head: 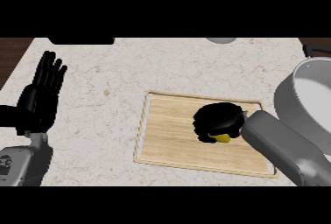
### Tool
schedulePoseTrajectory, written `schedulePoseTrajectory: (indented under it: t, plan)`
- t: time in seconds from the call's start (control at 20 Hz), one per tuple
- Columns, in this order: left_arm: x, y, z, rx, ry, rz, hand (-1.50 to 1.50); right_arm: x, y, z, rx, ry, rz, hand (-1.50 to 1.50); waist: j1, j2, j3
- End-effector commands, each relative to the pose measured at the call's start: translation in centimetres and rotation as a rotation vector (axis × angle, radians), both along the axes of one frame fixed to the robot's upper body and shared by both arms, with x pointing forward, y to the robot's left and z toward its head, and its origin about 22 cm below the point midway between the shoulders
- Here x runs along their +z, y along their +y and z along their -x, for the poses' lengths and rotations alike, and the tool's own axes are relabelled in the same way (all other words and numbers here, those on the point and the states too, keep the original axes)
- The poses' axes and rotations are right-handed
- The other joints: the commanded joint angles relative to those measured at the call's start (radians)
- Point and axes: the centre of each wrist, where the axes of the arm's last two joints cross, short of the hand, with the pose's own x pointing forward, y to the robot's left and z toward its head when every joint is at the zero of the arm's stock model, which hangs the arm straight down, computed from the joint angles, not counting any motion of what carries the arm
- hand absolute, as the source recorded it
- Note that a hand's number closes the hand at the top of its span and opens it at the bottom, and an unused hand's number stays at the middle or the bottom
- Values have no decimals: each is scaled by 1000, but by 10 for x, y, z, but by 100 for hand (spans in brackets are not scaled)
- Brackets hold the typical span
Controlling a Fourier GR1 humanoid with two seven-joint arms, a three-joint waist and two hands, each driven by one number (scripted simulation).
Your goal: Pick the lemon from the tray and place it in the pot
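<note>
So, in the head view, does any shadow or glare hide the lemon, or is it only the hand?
In the head view the light is even, with no glare on the wooden tray; the black right hand curls over the lemon, leaving only a yellow sliver visible; the pot at the right edge shows soft grey shading inside.

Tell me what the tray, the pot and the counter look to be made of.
Tray: pale wood, matte, with visible grain lines. Pot: likely metal, smooth grey with a light sheen. Counter: stone-like, cream with faint speckled veining, possibly marble or laminate.

A speckled pale stone counter [110, 83] with dark wood floor [13, 52] at its left.
</note>
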Motion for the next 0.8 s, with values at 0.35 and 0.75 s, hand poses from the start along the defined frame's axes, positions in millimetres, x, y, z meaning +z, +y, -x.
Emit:
schedulePoseTrajectory:
  t: [0.35, 0.75]
  plan:
    - [-14, 30, 17, 144, 40, -14, 0, -60, 7, 63, -757, 78, -180, 150, -148, -38, 9]
    - [-17, 37, 24, 163, 57, -7, 0, -2, -12, 67, -1134, -124, -488, 150, -175, -43, 9]
